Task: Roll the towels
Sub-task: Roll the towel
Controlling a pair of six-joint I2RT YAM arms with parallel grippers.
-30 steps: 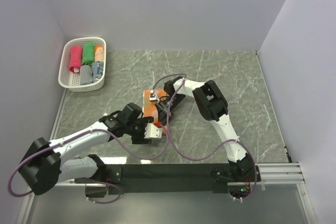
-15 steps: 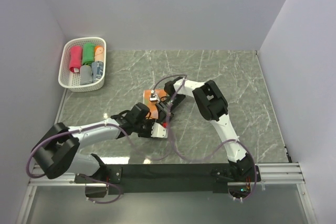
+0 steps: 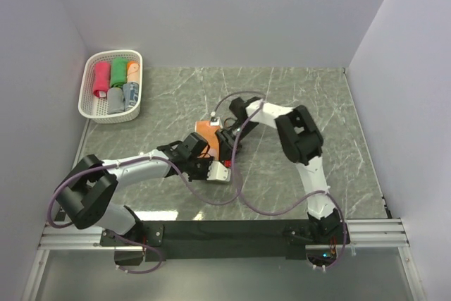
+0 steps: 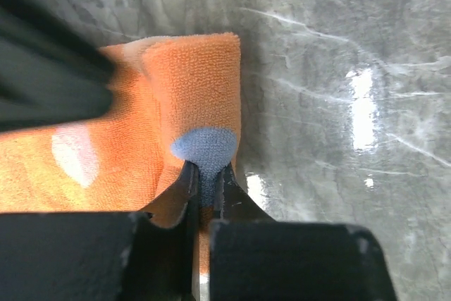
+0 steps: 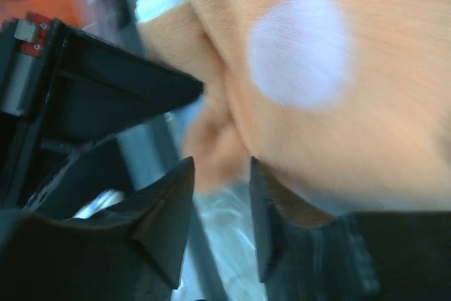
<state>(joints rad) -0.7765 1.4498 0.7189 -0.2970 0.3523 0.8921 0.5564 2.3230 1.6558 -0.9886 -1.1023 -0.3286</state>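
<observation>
An orange towel point(image 3: 206, 131) with light-blue marks lies partly folded on the table's middle. In the left wrist view my left gripper point(image 4: 206, 176) is shut on the folded edge of the orange towel point(image 4: 194, 82), pinching it at a blue mark. From the top view the left gripper point(image 3: 213, 163) sits at the towel's near side. My right gripper point(image 3: 230, 142) is at the towel's right side. In its wrist view the right gripper point(image 5: 222, 174) stands open, the orange towel point(image 5: 338, 111) just past its fingertips and nothing between them.
A white perforated basket point(image 3: 87, 101) stands at the back left, holding several rolled towels, among them pink-red point(image 3: 102, 79), green point(image 3: 118, 72) and grey-blue point(image 3: 130, 94). Both arms' cables loop over the table near the towel. Walls close in the left, back and right.
My left gripper has moved right to the towel's near edge and shut on it. My right gripper has opened, let go of the towel and shifted slightly right.
</observation>
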